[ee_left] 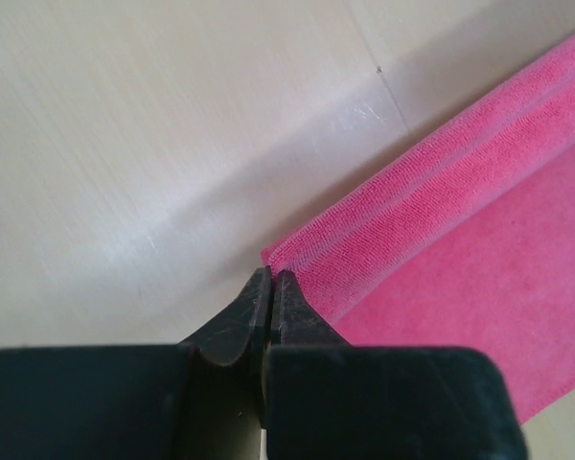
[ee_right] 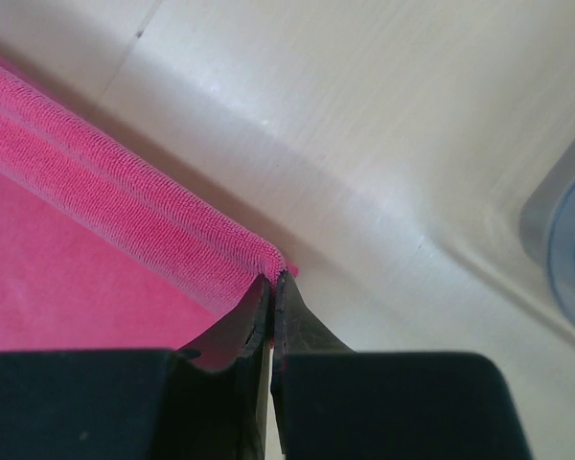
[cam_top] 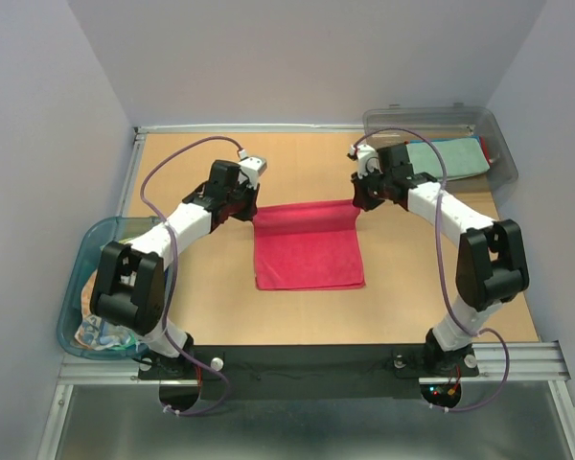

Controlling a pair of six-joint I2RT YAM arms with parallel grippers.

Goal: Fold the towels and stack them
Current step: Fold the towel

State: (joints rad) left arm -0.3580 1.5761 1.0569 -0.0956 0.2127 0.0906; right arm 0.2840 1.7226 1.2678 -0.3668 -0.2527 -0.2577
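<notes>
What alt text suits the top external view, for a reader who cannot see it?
The left hand and right hand each pinch a far corner of a pink towel lying on the table. A teal towel lies in a clear bin.

On my tan table (cam_top: pixel 201 316), a clear grey bin (cam_top: pixel 503 158) sits at the far right corner and a blue-rimmed tub (cam_top: pixel 69 297) at the near left edge.

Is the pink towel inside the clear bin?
No, the pink towel lies on the table; the clear bin holds a teal towel.
</notes>
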